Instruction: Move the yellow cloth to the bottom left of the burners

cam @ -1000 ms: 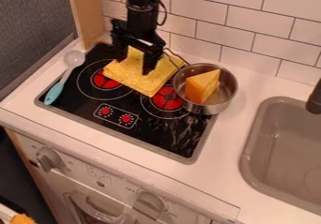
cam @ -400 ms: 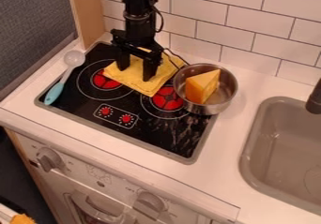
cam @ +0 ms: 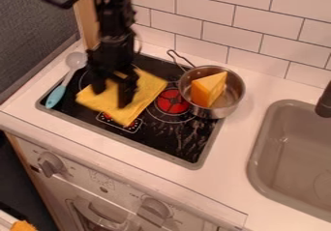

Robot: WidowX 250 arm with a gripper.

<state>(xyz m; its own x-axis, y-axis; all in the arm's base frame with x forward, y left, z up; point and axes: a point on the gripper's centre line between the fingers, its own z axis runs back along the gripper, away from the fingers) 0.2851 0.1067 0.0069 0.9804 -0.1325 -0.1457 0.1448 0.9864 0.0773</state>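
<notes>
At nine o'clock of the stovetop's (cam: 184, 138) centre: yellow cloth (cam: 150, 87), one, spread flat, covering much of the left burner (cam: 81, 82) and the upper part of the control panel (cam: 138, 123). Upon it: black claw (cam: 112, 97), one, open, fingers apart. At three o'clock: metal pot (cam: 221, 112) containing a cheese wedge (cam: 205, 90). Status, by judgement: partly done; right burner (cam: 173, 101) mostly uncovered. Outstanding: a further shift toward eight o'clock, then release.
</notes>
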